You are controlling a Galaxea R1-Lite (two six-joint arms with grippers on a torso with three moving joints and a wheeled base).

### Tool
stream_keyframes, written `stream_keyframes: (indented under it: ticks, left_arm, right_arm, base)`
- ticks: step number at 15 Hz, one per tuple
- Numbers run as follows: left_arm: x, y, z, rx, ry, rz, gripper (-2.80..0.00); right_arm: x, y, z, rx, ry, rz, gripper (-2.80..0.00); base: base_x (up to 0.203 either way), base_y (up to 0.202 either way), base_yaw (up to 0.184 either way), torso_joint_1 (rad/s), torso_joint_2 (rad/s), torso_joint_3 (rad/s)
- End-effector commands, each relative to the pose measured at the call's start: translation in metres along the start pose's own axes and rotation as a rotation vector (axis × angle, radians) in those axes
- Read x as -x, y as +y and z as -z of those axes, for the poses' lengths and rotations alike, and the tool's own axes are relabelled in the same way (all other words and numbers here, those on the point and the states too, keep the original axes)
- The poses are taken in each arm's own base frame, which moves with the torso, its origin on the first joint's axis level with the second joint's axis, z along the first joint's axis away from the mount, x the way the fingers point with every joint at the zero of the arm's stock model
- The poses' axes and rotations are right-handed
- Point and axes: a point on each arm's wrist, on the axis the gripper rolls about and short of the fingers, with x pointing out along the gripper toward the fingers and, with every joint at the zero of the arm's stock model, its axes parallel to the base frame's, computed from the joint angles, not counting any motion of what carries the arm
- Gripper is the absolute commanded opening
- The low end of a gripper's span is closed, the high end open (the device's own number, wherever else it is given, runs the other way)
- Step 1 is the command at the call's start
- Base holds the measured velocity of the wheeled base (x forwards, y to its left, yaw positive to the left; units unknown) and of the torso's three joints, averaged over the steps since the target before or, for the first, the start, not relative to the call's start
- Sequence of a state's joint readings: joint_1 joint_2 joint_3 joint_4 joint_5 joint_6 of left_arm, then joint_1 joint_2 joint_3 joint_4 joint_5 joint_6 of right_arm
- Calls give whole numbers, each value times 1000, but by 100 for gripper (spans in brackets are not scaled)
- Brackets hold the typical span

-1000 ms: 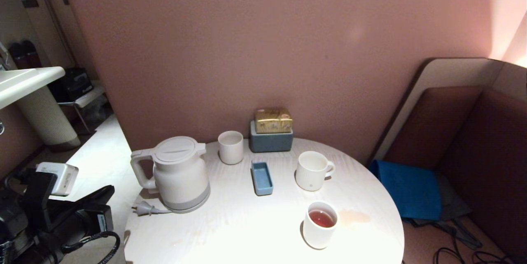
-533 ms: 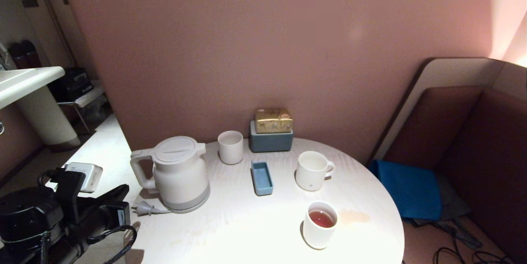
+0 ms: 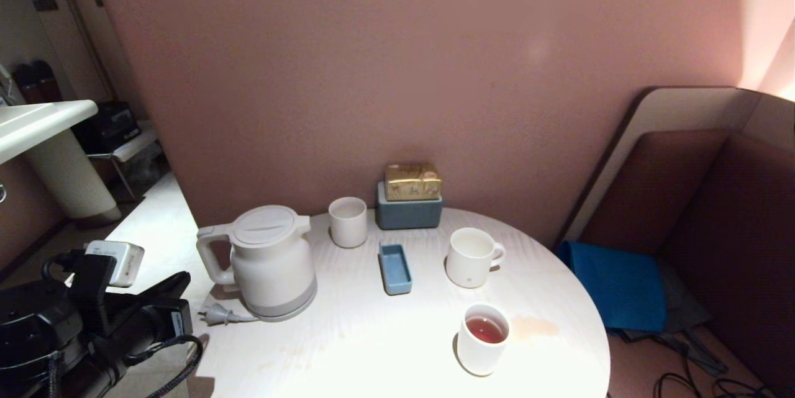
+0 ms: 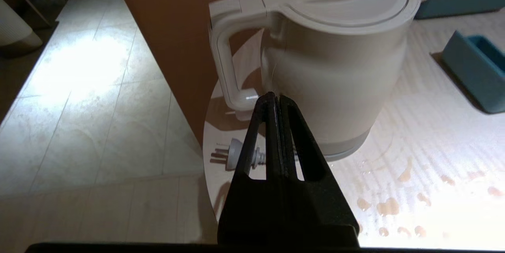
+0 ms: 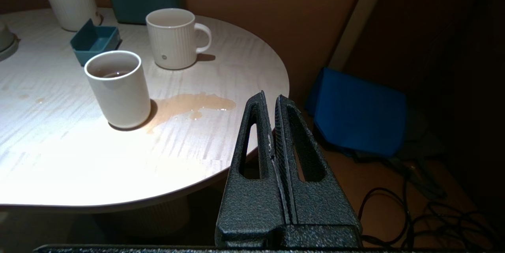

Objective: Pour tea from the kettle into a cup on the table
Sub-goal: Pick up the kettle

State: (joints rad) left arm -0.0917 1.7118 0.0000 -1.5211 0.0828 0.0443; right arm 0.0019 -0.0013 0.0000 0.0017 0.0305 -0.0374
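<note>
So the kettle (image 3: 264,261) sits upright on the left side of the tabletop (image 3: 372,348), near the edge. Its long axis is vertical, the loop handle points out toward the left edge and the spout side faces right, toward the middle of the tabletop. The cord and plug (image 3: 217,314) lie loose by its base.

The cup (image 3: 483,339) is well apart, over on the right front, and there's already tea (image 3: 485,329) in it. A brownish spill (image 5: 189,105) sits just beside it, with drips (image 4: 388,205) nearer the kettle, so pouring here is messy.

The left pincer (image 4: 274,101) is pressed together, empty, off the left edge and aimed at the handle. The right pincer (image 5: 270,99) is likewise shut and empty, off the right edge.

My guess at the next step is grabbing the handle. The left pincer needs to spread first, go around the vertical bar of the loop high up near the lid, and squeeze firmly, since a full kettle could swing. Watch that the plug doesn't drag.
</note>
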Motion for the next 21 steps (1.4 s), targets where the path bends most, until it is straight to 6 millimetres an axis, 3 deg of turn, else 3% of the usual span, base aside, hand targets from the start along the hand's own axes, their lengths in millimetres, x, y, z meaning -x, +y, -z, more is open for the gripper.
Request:
stream_keyframes:
  ticks: [1,12,16,21]
  left_arm:
    - [5,0,-7,18,-40,0,-280]
    - [2,-4,-4,30,-28,21,-280]
    - [-33,-7,-5,28,-49,17,-280]
    - [-105,-9,-21,-43,-167,-25,-280]
  right_arm:
    - [0,0,0,1,1,-1,-280]
    - [0,0,0,1,1,-1,-280]
    - [0,0,0,1,1,-1,-280]
    - [0,0,0,1,1,0,-280]
  base:
    - [0,0,0,0,0,0]
    - [0,0,0,0,0,0]
    - [0,0,0,0,0,0]
    - [0,0,0,0,0,0]
